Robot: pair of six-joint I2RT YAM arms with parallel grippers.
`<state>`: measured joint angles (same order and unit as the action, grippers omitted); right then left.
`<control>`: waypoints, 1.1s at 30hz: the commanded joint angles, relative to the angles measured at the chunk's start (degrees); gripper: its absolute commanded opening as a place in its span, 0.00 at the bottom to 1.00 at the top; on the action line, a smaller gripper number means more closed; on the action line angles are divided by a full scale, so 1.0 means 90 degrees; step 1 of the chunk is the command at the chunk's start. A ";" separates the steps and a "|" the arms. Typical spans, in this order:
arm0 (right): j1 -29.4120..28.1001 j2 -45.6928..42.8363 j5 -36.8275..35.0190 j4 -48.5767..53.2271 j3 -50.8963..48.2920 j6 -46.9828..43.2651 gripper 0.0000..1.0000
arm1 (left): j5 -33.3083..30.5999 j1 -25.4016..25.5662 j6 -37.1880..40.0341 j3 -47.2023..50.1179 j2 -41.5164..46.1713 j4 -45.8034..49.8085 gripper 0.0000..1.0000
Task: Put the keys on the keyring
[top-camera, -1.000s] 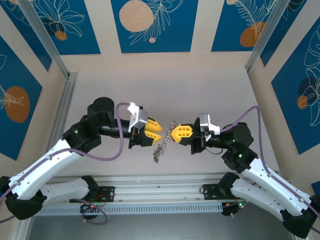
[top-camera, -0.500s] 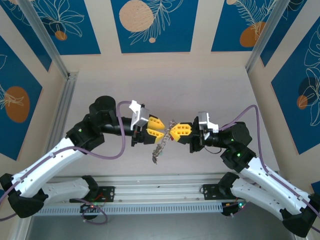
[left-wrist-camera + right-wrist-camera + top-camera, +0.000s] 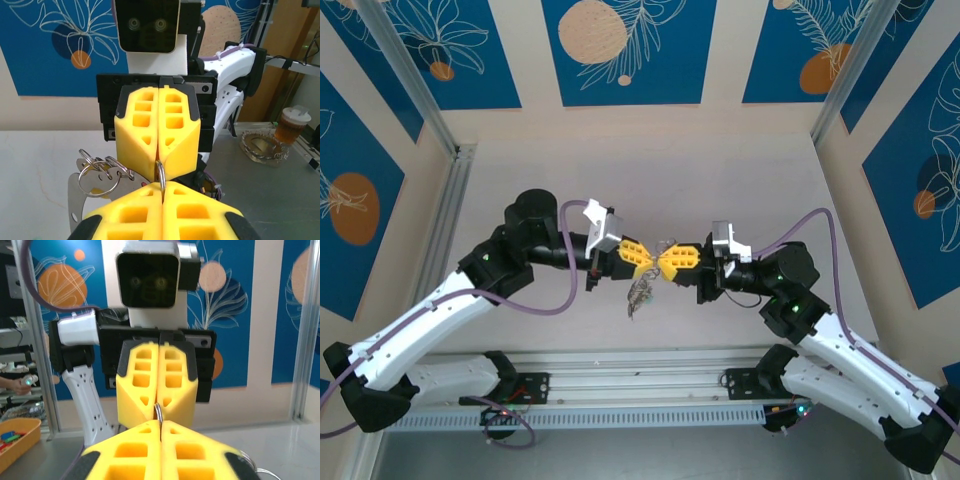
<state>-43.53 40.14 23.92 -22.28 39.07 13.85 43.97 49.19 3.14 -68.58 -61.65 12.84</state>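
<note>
The left gripper (image 3: 642, 258) and the right gripper (image 3: 670, 264) meet nose to nose above the middle of the table (image 3: 740, 180), a little toward the near side. In both wrist views the yellow fingers of each gripper are pressed together, with only a thin grey wire between them. I judge this wire to be the keyring (image 3: 160, 172), so both grippers pinch the same loop at almost one spot, one from the left and one from the right.

The keys (image 3: 639, 295) hang below this spot as a small silvery bunch, just on the near side of the fingertips. In the left wrist view some small rings (image 3: 97, 172) and a flat metal piece (image 3: 75, 197) hang to the left of the pinch.

I think the double hold is there to keep the thin loop steady, so one arm can take it over or open it. The wire is thin and may slip or turn.
</note>
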 commanded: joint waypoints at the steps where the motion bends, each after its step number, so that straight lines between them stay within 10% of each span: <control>1: -0.0026 -0.0170 -0.0368 0.1623 0.0857 -0.0715 0.31 | -0.0446 -0.0017 0.0626 -0.0571 -0.0051 0.1085 0.00; 3: -0.0026 -0.0127 -0.0587 0.3091 0.1515 -0.1323 0.61 | -0.0774 -0.0006 0.1050 -0.0967 -0.0201 0.1970 0.00; 6: -0.0026 0.0022 -0.0707 0.4937 0.2387 -0.2069 0.71 | -0.1131 0.0022 0.1679 -0.1498 -0.0455 0.3182 0.00; 12: -0.0085 0.0645 -0.0547 0.6451 0.3225 -0.2490 0.64 | -0.1675 0.0153 0.2531 -0.2467 -0.1186 0.5009 0.00; 33: -0.0444 0.1169 -0.0177 0.5399 0.2222 -0.2498 0.38 | -0.1128 0.0311 0.2678 -0.2516 -0.1294 0.5275 0.00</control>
<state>-46.85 50.26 20.45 29.56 59.88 -8.05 30.87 51.20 25.78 -88.90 -73.28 59.66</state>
